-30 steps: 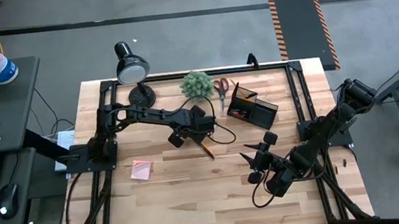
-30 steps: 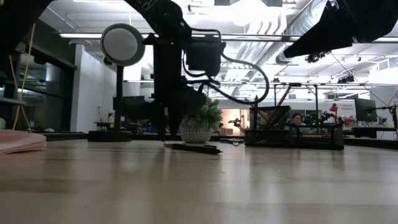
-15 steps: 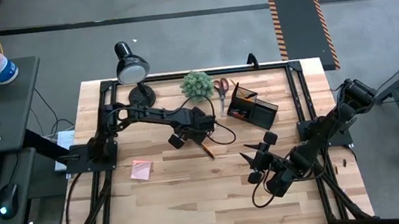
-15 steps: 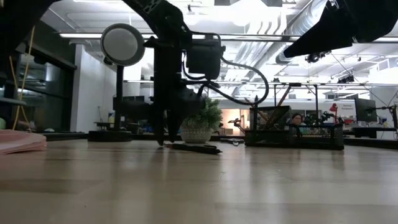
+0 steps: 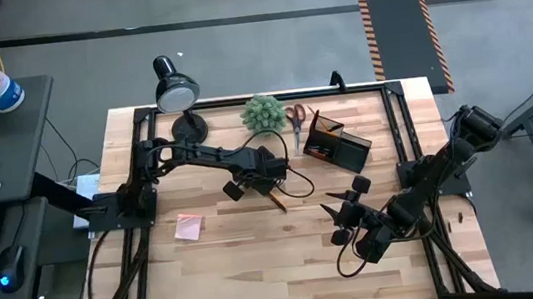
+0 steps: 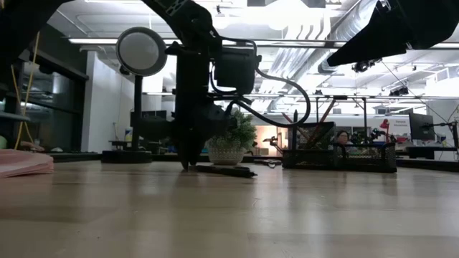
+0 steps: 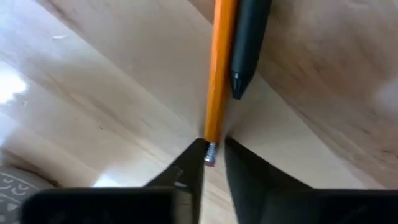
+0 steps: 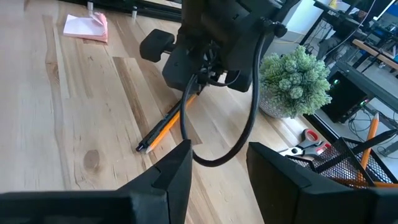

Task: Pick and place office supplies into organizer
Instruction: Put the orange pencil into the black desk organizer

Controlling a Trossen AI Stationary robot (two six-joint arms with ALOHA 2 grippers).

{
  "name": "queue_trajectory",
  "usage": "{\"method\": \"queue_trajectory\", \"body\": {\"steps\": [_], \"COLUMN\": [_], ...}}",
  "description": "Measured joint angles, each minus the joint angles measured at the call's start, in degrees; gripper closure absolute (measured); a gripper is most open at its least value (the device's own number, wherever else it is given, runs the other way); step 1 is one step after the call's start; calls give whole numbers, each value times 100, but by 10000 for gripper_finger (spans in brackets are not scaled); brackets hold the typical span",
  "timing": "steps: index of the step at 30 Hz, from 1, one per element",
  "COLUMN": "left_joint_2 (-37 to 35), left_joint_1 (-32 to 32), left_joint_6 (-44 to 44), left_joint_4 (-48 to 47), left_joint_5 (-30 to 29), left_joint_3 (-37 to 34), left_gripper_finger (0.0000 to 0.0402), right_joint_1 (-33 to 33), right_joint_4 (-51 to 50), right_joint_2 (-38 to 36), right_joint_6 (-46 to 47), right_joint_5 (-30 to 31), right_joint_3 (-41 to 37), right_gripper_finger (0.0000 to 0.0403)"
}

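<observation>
An orange pencil [image 7: 217, 74] and a black pen [image 7: 249, 43] lie side by side on the table [image 5: 257, 241], near its middle. My left gripper [image 7: 211, 152] points down at the pencil's eraser end [image 7: 210, 155], slightly open, one finger on each side, with its fingertips [image 6: 188, 166] at table height. The black organizer [image 5: 338, 143] stands farther right and holds pencils. Red-handled scissors [image 5: 296, 121] lie beside it, and the pink sticky pad [image 5: 190, 226] lies near the left. My right gripper [image 5: 340, 222] hovers open over the right near part, clear of everything. My left gripper comes at the pencil from above, pointing down, with its fingers across the eraser end [image 7: 210, 155]. A narrow gap shows on each side of that end, and I cannot tell whether either finger touches it. The pencil lies flat on the table.
A green plant ball [image 5: 262, 112] and a black desk lamp [image 5: 176, 89] stand along the far edge. The left arm's cable [image 8: 249, 112] loops over the pencil area. Bare wood lies between the pencil and the sticky pad and along the near edge.
My left gripper has come down from just above the table until its fingertips reach table height at the pencil's eraser end. The pencil and pen have not moved.
</observation>
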Motion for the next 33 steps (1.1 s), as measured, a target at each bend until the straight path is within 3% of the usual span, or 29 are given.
{"method": "queue_trajectory", "body": {"steps": [3,10,13,33], "left_joint_2": [2,17,35,45], "left_joint_1": [1,-16,-82,-186], "left_joint_6": [46,32,-107,-1015], "left_joint_4": [-18,-156,-259,-1910], "left_joint_5": [55,49,-229,-285], "left_joint_3": [-2,2,35,1767], "left_gripper_finger": [391,395,395,400], "right_joint_1": [2,0,0,7], "right_joint_4": [0,2,2,-2], "right_joint_2": [0,0,0,0], "right_joint_6": [0,0,0,-22], "right_joint_5": [0,-1,0,-4], "right_joint_3": [0,0,0,0], "right_gripper_finger": [258,258,258,258]}}
